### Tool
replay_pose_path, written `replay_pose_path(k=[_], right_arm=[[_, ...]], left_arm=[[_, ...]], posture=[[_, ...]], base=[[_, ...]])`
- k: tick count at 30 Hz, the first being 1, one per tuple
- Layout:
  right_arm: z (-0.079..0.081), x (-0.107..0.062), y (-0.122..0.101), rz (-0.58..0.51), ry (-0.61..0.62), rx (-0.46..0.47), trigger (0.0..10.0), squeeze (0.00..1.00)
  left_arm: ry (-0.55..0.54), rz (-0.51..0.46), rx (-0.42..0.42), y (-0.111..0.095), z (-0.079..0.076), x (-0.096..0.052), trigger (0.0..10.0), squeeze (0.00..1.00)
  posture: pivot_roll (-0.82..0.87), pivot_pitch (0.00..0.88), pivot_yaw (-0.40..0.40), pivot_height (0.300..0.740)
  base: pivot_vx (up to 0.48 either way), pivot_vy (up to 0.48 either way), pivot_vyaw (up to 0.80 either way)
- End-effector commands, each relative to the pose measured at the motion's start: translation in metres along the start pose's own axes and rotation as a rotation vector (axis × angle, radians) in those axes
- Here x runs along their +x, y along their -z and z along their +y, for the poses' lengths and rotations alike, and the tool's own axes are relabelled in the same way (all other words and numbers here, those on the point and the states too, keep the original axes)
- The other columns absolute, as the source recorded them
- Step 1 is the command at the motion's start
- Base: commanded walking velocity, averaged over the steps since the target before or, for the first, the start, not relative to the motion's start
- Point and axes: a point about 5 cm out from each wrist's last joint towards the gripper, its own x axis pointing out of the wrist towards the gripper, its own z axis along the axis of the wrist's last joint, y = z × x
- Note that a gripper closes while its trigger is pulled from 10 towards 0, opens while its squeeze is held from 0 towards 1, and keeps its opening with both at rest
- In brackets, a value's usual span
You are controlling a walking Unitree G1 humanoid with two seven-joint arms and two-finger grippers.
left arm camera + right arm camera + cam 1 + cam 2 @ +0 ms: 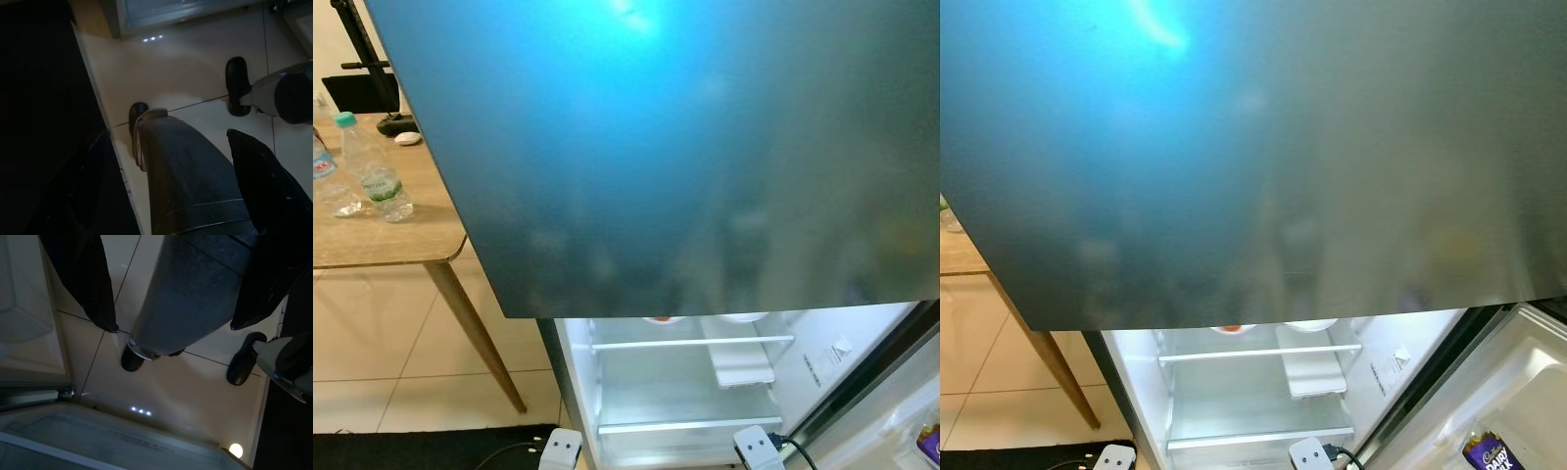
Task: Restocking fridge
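The fridge [685, 392] stands open straight ahead of the robot, its lit lower compartment showing white shelves [693, 343] and a small white tray [742, 370]; two round items sit at the back of the upper shelf, too hidden to name. A large dark, glossy door panel [685, 147] with a blue sheen covers most of the head views. The open lower door's inner side [1498, 392] holds a purple chocolate packet [1491, 452]. On the wooden surface [372, 240] off to the left stand two clear water bottles [374, 171]. Both arms hang idle at the robot's sides. The left gripper [171, 181] points down at the tiled floor [186, 73], fingers spread apart and released, holding nothing, with the robot's grey leg and black foot [139, 117] below it. The right gripper [171, 313] likewise hangs open and empty over the floor, the fridge's base [98, 440] just beyond it.
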Motion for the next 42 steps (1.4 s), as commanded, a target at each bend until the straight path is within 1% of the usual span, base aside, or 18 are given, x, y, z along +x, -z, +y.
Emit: replay_pose_path(k=[1, 7, 17, 42], right_arm=[[0.002, 0.001, 0.001, 0.006, 0.004, 0.019, 10.0, 0.00], [0.002, 0.001, 0.000, 0.001, 0.011, 0.048, 10.0, 0.00], [0.001, 0.001, 0.001, 0.002, 0.015, 0.060, 10.0, 0.00], [0.001, 0.000, 0.002, 0.003, 0.021, 0.060, 10.0, 0.00]], left_arm=[[0.002, 0.012, 0.030, 0.000, -0.001, 0.000, 10.0, 0.00], [0.002, 0.011, 0.042, -0.003, -0.001, 0.001, 10.0, 0.00], [0.009, 0.003, 0.048, -0.007, -0.004, 0.002, 10.0, 0.00], [0.018, -0.013, 0.044, -0.011, -0.005, 0.003, 10.0, 0.00]], posture=[[0.00, 0.000, 0.006, 0.740], [-0.01, 0.000, 0.009, 0.740], [-0.02, 0.000, 0.011, 0.740], [-0.02, 0.000, 0.008, 0.740]], base=[[0.000, 0.000, 0.00], [0.000, 0.000, 0.00], [0.000, 0.000, 0.00], [0.000, 0.000, 0.00]])
